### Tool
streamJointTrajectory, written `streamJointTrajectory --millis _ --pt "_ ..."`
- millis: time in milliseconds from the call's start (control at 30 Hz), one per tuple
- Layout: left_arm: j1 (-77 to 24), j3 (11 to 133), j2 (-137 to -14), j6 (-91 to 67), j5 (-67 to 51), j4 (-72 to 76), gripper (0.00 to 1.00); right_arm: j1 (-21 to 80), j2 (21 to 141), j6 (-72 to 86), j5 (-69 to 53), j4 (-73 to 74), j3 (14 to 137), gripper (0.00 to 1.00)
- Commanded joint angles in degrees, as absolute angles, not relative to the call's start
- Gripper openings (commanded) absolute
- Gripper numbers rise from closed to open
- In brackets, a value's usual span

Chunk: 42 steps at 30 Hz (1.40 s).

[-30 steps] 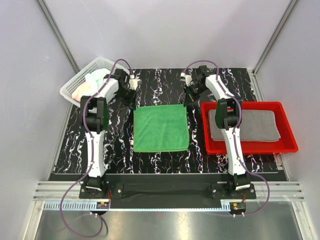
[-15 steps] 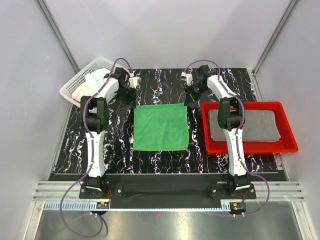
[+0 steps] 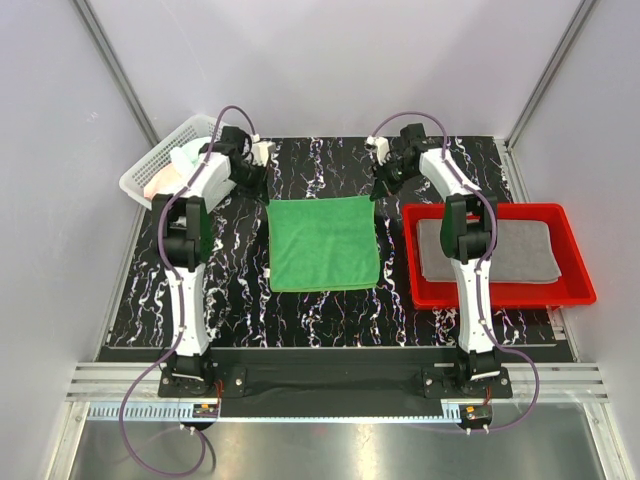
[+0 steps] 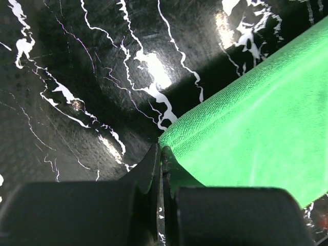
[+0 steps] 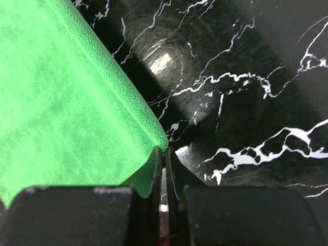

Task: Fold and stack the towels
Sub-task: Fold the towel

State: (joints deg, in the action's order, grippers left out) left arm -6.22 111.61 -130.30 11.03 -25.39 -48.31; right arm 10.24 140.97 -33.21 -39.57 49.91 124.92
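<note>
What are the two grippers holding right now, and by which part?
Both are shut on the green towel: the left gripper pinches its far-left corner, the right gripper its far-right corner.

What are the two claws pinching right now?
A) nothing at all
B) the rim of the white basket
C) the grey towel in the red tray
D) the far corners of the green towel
D: each wrist view shows it, the left claw and the right claw each shut on a far corner of the green towel.
</note>
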Motion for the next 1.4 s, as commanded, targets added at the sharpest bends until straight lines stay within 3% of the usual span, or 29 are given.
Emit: streamJointTrajectory --millis 0,200,433,867,1133,1367 --pt "-5.27 110.57 -125.69 10.02 -28.03 -44.83 0.0 9.76 136.67 -33.66 -39.02 45.44 124.02 0.0" --pt "-5.36 110.04 -124.28 9.67 -29.71 -44.65 0.0 9.76 133.16 -33.4 -38.76 40.26 120.24 0.0" --pt "-5.27 107.94 -121.73 9.58 -30.32 -44.21 0.0 9.75 124.99 -35.51 -39.02 31.12 107.24 0.0" --pt "-5.36 98.18 -113.74 8.17 -32.08 -42.19 0.0 9.76 113.13 -35.6 -38.76 22.68 91.51 0.0" --pt "-5.36 89.13 -106.62 7.12 -32.69 -41.22 0.0 9.76 101.88 -39.38 -44.91 15.12 74.72 0.0" --pt "-7.21 81.66 -100.55 5.19 -32.52 -40.26 0.0 10.37 95.81 -39.2 -46.58 17.84 69.17 0.0"
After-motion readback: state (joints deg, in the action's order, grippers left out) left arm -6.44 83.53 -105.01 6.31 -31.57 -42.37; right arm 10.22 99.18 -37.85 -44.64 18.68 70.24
